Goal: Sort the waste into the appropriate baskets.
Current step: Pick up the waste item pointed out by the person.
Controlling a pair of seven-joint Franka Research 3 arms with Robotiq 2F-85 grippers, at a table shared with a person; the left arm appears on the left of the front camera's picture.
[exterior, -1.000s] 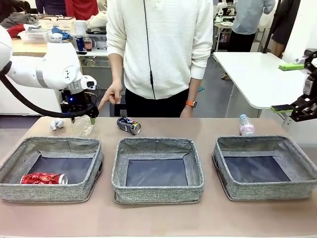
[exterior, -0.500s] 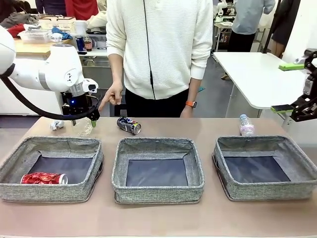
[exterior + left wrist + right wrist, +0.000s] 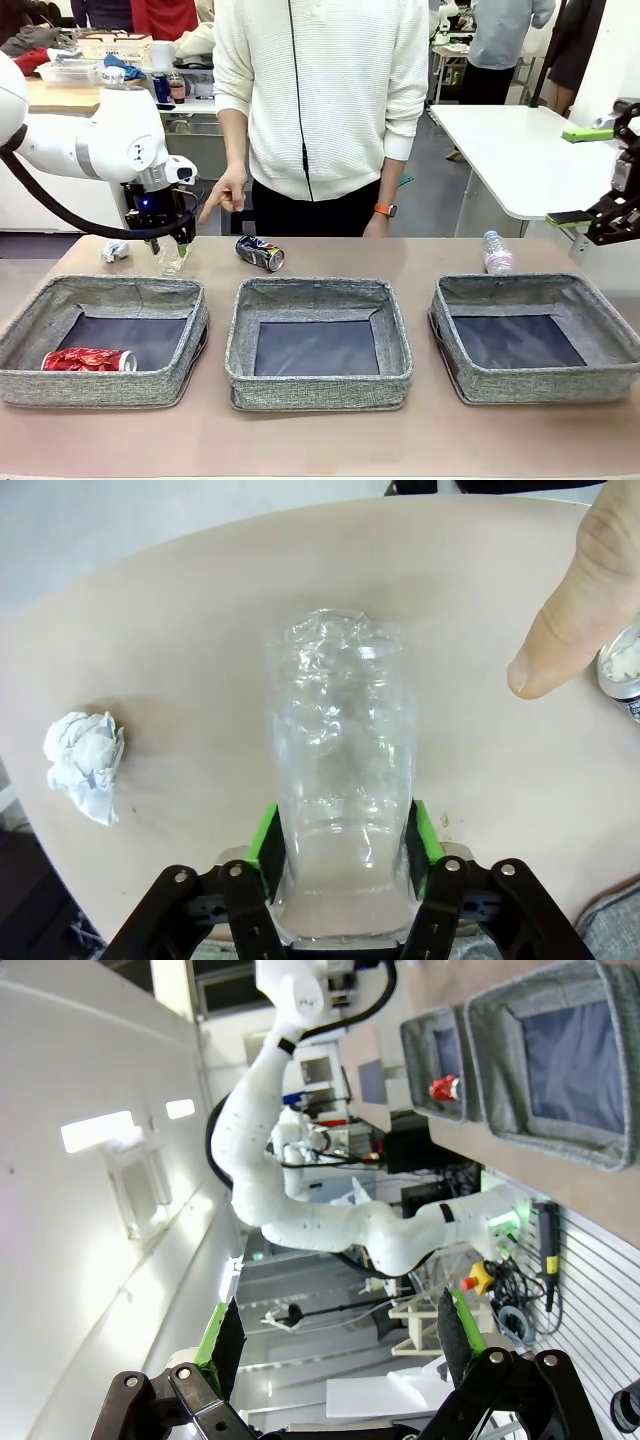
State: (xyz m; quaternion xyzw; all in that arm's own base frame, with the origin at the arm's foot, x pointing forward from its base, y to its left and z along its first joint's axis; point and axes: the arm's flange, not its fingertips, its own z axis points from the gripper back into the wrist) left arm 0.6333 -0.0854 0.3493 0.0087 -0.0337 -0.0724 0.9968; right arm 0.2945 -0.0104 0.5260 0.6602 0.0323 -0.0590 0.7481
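Two tools: left tool (image 3: 344, 837) tight on the clear bottle (image 3: 340, 730) near the paper wad (image 3: 85, 763), right tool (image 3: 338, 1330) spread.

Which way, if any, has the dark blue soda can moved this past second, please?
No. The dark blue soda can stays behind the middle grey woven basket's far wall.
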